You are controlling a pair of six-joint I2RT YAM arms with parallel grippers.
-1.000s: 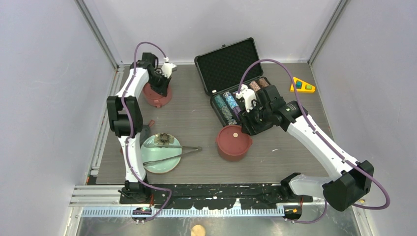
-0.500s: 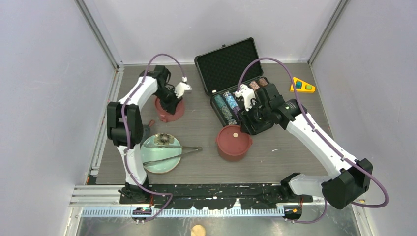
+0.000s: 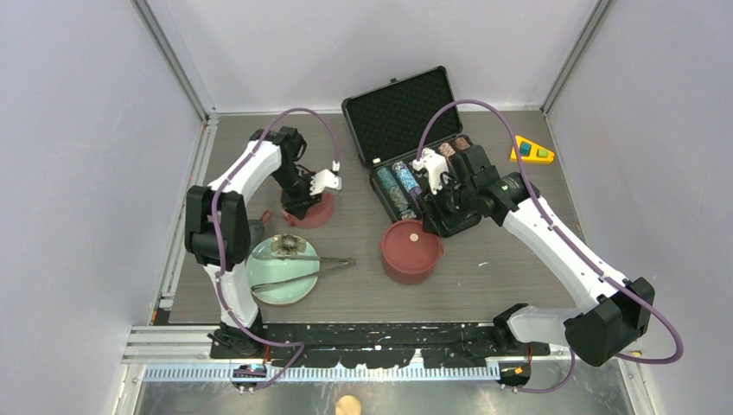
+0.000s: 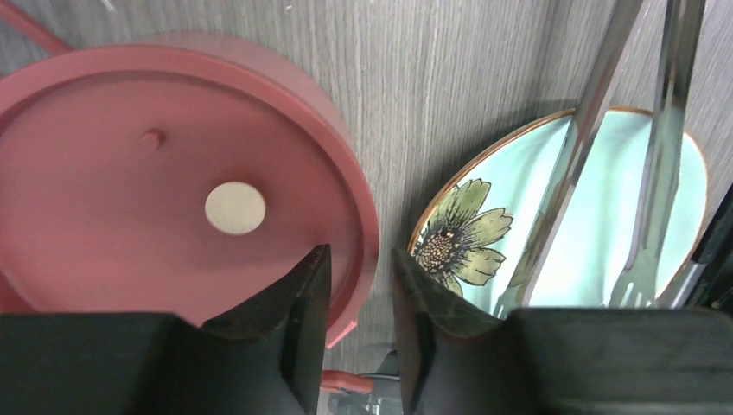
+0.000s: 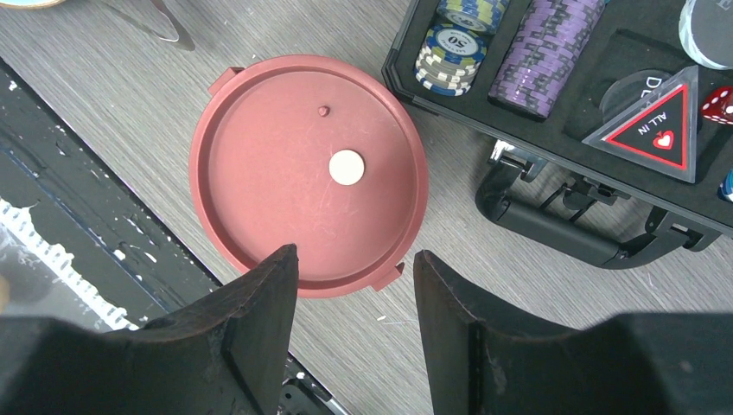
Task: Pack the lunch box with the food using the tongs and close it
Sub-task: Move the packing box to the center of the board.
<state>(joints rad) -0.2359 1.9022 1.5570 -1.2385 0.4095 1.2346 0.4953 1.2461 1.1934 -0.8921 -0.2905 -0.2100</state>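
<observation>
Right jaws apart above red tier [image 5: 307, 173]

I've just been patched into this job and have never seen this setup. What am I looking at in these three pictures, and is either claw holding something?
Two robot arms, the left arm and the right arm, are bolted at the near edge of the table. The wide picture looks down from above and behind them. The other two come from a camera on each wrist.

On the table are the left lunch box part, red and lidded, and the right lunch box part, just like it. There is also a green plate with metal tongs across it, an open black case of poker chips, and a yellow toy.

The left gripper is narrowly open, straddling the left part's rim. The right gripper hangs open above the right part, holding nothing.
</observation>
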